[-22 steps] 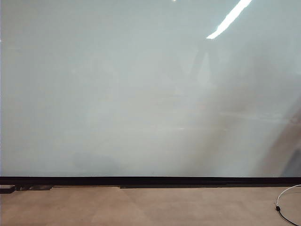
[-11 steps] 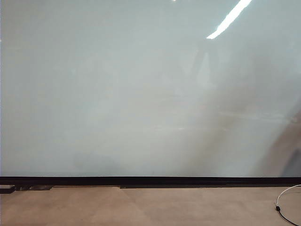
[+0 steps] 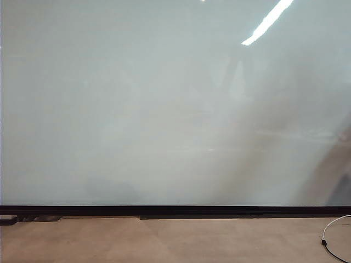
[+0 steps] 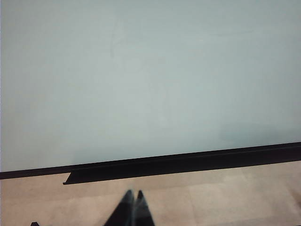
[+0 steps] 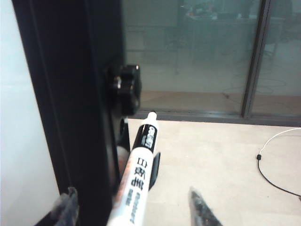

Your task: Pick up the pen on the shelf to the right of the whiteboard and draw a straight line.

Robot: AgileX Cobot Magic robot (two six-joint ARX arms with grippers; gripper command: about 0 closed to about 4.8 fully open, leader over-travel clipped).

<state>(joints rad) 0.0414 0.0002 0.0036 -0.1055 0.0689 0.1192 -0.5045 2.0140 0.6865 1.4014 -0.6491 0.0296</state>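
The whiteboard (image 3: 164, 109) carries no stroke yet, so the straight line is not begun. The pen (image 5: 137, 181) sits just beside the whiteboard's black side frame (image 5: 70, 94), below a black knob (image 5: 126, 87), resting in a small black holder (image 5: 153, 172). The right gripper (image 5: 134, 209) straddles the pen with its jaws set wide, one finger on each side, and as far as this blurred view shows, neither touches the barrel. The left gripper (image 4: 133, 207) hangs in front of the whiteboard's lower black strip (image 4: 188, 162) with its fingertips pressed together, holding nothing. The risk is that the finger nearest the frame catches on it, or the jaws close off-centre and knock the pen out of its holder.
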